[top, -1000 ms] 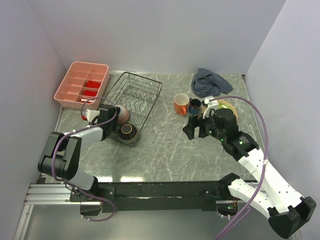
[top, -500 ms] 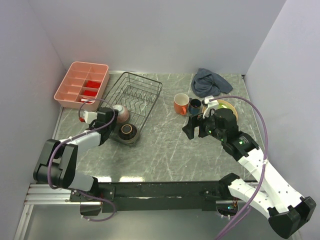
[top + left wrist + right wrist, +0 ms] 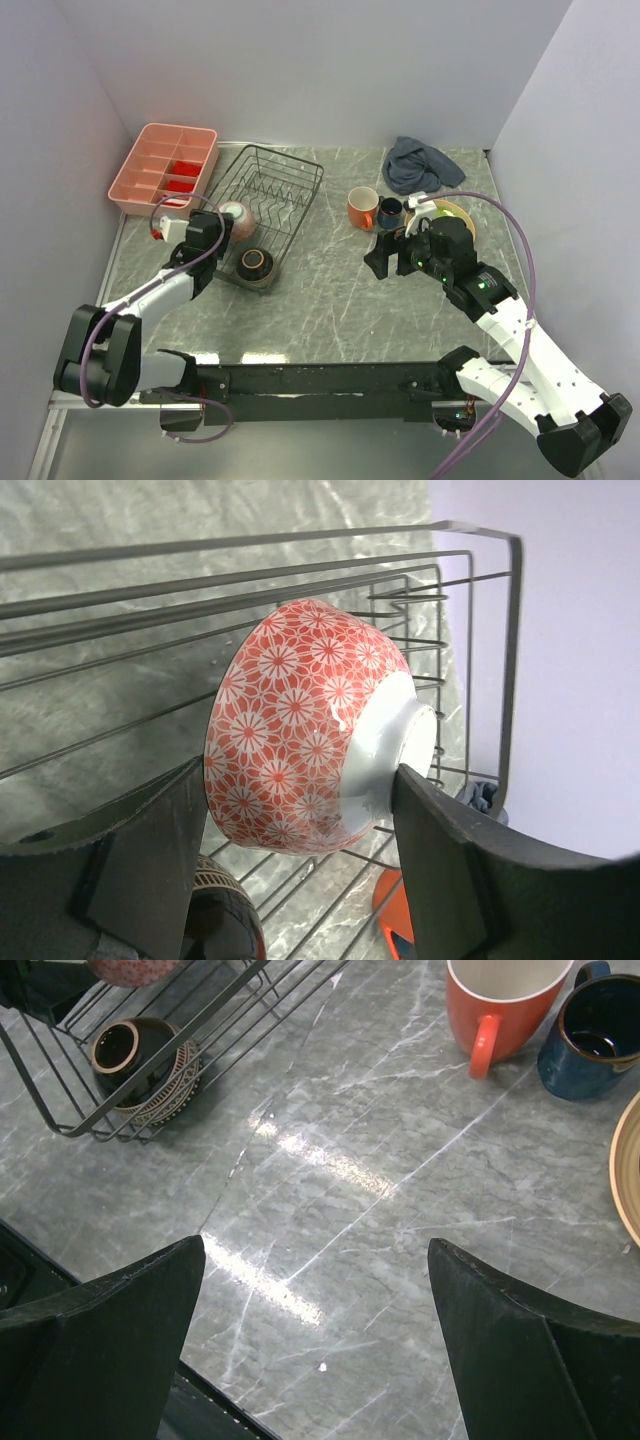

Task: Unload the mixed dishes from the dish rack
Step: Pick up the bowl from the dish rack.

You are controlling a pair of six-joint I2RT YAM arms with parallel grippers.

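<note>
At the rack's left rim, I see the left gripper (image 3: 300, 780) clamped across the pinkish bowl (image 3: 290, 700), one finger at the rim and the other at the white foot. The bowl is tipped on its side, glazed, with a red flower pattern. The dish rack (image 3: 283, 157) is thin black wire. The right gripper (image 3: 315, 1260) hovers with its fingers wide apart and nothing between them. A ribbed dark brown bowl (image 3: 253, 263) sits in the rack's near corner. An orange mug (image 3: 362, 208) and a blue cup (image 3: 389, 212) stand side by side on the grey marbled table (image 3: 330, 290). Plain pale walls surround it.
</note>
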